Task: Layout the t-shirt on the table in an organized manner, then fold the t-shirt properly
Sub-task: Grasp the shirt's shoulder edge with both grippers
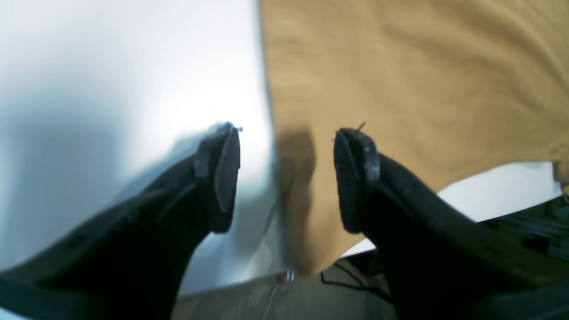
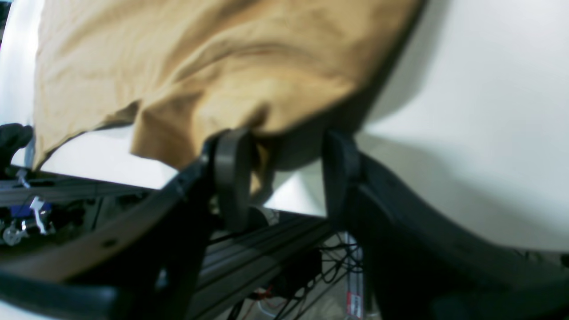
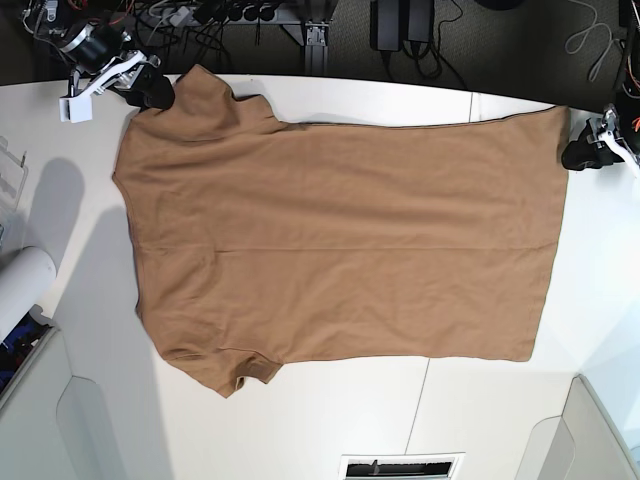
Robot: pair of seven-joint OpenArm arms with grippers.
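Left claw (image 1: 286,171) (seen from its own wrist camera) stands released, its two dark fingers spread, one over the white counter (image 1: 133,89) and the other over the tan shirt (image 1: 400,80); the shirt's straight edge runs between them, and nothing is gripped. In the base view this claw (image 3: 578,157) sits at the far right corner of the shirt (image 3: 340,240), just beside the hem.

Right claw (image 2: 284,175) is likewise spread apart, with a drooping fold of the shirt (image 2: 213,66) hanging at the counter's (image 2: 466,111) edge and touching the left-hand finger; whether any cloth lies properly between the fingers cannot be told. In the base view it (image 3: 150,92) rests at the far left corner, by a sleeve.

The shirt lies spread flat across the counter (image 3: 500,400), sleeves toward the left, hem toward the right.
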